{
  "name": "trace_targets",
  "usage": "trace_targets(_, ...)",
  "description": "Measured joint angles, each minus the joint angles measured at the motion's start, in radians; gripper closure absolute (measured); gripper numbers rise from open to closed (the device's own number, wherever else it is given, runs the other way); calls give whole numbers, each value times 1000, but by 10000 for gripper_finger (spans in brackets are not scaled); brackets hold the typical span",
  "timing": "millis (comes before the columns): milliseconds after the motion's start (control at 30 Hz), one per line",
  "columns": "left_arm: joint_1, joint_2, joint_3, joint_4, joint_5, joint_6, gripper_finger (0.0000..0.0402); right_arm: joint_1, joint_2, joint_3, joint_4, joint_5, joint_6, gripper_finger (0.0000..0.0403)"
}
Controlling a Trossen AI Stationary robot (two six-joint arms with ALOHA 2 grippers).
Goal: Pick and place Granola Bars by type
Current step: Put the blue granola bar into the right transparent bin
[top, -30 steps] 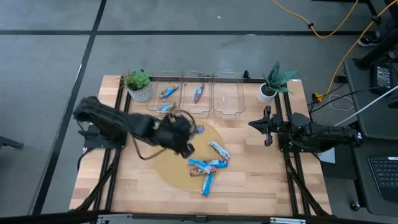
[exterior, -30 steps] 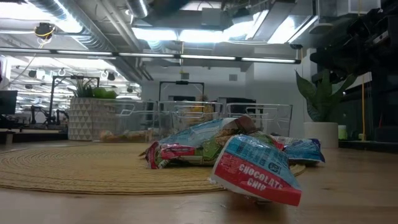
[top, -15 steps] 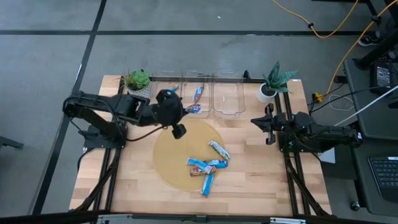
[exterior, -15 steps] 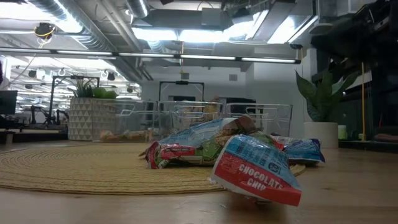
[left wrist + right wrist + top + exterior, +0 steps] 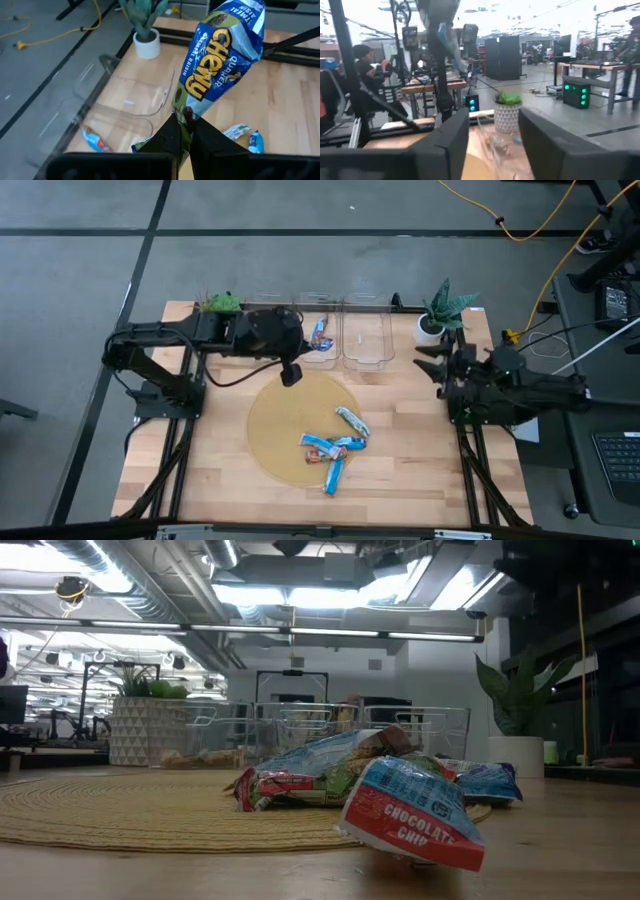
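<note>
Wooden slats form the worktop (image 5: 410, 440), which stands on a grey floor and carries a round woven mat (image 5: 275, 430), three clear bins and two potted plants. Seen from above, the left arm reaches across the back of the worktop, its left tool (image 5: 183, 131) poised over the middle clear bin. Its fingers are pressed tight on the lower end of a blue granola bar (image 5: 220, 60), whose wrapper reads "Chewy" in yellow and stands upright above them in the left wrist view. Below it, that view shows a bin floor with another blue-wrapped bar (image 5: 94, 140) lying in it. The middle bin (image 5: 320, 352) holds one bar (image 5: 321, 332); the right bin (image 5: 366, 340) sits beside a white-potted plant (image 5: 438, 312). Four more bars (image 5: 335, 450) lie clustered on the mat's front right part, one of them (image 5: 415, 812) marked "Chocolate Chip" in the low view. The right arm rises at the worktop's right edge, its right tool (image 5: 492, 145) parted, fingers spread apart and holding nothing. Beyond it, a person (image 5: 362, 70) sits at a bench in the workshop behind.
</note>
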Motion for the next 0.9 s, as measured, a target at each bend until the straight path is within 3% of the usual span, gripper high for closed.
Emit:
trace_targets(367,83,0,0,104,124,116,394,0,331,315,-57,13,-28,161)
trace_targets(667,96,0,0,156,128,158,393,0,569,501,-81,12,-84,105)
trace_targets(900,96,0,-1,201,131,162,392,0,728,618,-78,-59,-108,72)
